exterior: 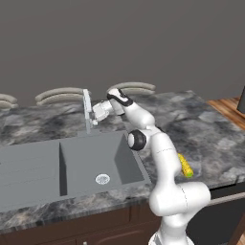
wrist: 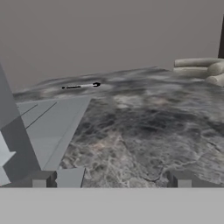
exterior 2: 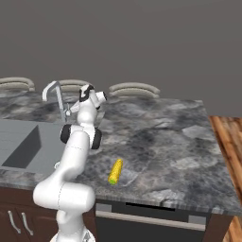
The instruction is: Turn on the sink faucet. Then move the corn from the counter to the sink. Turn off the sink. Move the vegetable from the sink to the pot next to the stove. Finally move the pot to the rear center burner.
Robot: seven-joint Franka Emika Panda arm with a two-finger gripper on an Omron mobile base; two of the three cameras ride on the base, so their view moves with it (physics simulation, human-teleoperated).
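The sink faucet (exterior: pixel 87 109) (exterior 2: pixel 58 98) stands upright behind the grey sink (exterior: pixel 81 158) (exterior 2: pixel 19 142). My gripper (exterior: pixel 97 114) (wrist: pixel 111 179) is open, level with the faucet's lower stem and just to its right. Nothing is between the fingertips (wrist: pixel 41 179). In the hand view the faucet (wrist: pixel 11 131) is a light grey slanted bar at the left edge. The corn (exterior 2: pixel 116 171) (exterior: pixel 185 165) lies on the marbled counter (exterior 2: pixel 160 137) near its front edge, right of the sink and partly behind my arm in the left base view. The pot and the stove are out of view.
A silver drain ring (exterior: pixel 102 179) sits in the right basin. Beige stool tops (exterior: pixel 60 94) (exterior 2: pixel 133 90) line the counter's far side. A dark appliance front (exterior 2: pixel 151 222) is under the counter, and wooden floor (exterior 2: pixel 230 142) lies to the right.
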